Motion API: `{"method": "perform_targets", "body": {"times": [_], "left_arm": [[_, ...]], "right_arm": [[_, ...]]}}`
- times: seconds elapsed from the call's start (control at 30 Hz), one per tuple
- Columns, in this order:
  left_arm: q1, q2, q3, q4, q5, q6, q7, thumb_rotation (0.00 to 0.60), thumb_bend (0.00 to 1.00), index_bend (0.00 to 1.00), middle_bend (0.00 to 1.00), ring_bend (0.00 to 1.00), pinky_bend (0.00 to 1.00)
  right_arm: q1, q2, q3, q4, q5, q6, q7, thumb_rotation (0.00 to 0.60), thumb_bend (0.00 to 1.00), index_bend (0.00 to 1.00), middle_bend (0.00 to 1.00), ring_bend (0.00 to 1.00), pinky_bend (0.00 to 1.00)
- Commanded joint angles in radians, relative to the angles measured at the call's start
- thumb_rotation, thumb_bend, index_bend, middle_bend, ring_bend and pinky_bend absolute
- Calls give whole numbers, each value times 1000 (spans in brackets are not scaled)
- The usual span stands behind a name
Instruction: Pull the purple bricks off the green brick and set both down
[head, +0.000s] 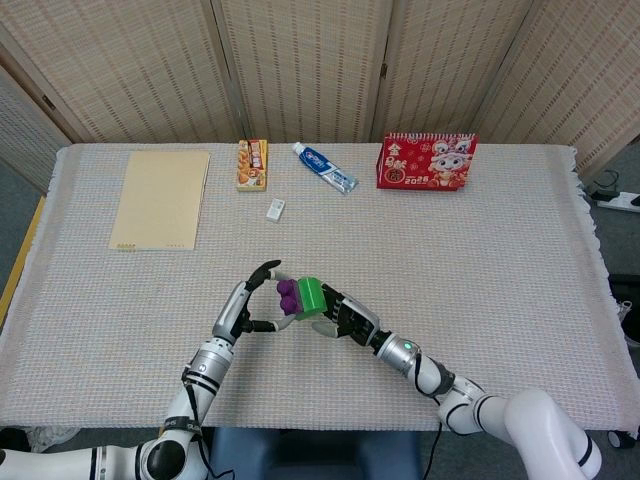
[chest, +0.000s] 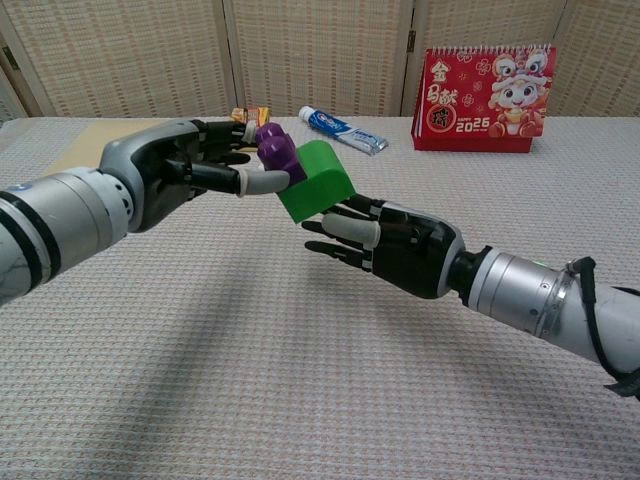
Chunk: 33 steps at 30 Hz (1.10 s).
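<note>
Big woven-cloth table (head: 500, 250) fills most of the head view, with folding screens (head: 300, 60) behind it. Along the far edge sit a tan notepad (head: 162, 197), a red desk calendar (head: 426, 161), a toothpaste tube (head: 325, 167), a small orange snack box (head: 252, 164), and a tiny white eraser-looking thing (head: 276, 209) just in front of those.

Both arms meet up in the air near the front middle of the table. The left hand (chest: 185, 170) is grasping the purple bricks (chest: 274, 151) between thumb and fingers. The right hand (chest: 385, 245) sits right under the green brick (chest: 317, 181), fingers touching its lower side, but I honestly can't tell if it has a real grip or is just propping it. The purple bricks remain stuck onto the green one, the pair tilted and held clear of the table.
</note>
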Motion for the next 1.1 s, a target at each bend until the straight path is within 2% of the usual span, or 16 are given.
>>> {"method": "perform_targets", "body": {"times": [0.03,0.2,0.83,0.9,1.1], "left_arm": [[4,5,1,-1,6,-2,-14,600,613,721,134,0,0],[6,9,4,3,14,-15,-40,600,613,723,139,0,0],[12,21,16,0,14,-63,-123,600,613,724,150,0,0],[11,19,16,5,10,-73,-134,600,613,724,152,0,0],[8,18,8,19,10,-80,-152,600,613,725,158,0,0]], "right_arm": [[-2,4,2,-4,1,10,4,600,381,19,0,0,0],[-5,17,0,-19,-2,26,9,600,381,119,0,0,0],[1,43,6,-48,1,38,20,600,381,177,0,0,0],[0,46,7,-51,6,35,22,600,381,215,0,1,0],[-1,52,18,-62,23,19,0,600,381,479,0,33,0]]}}
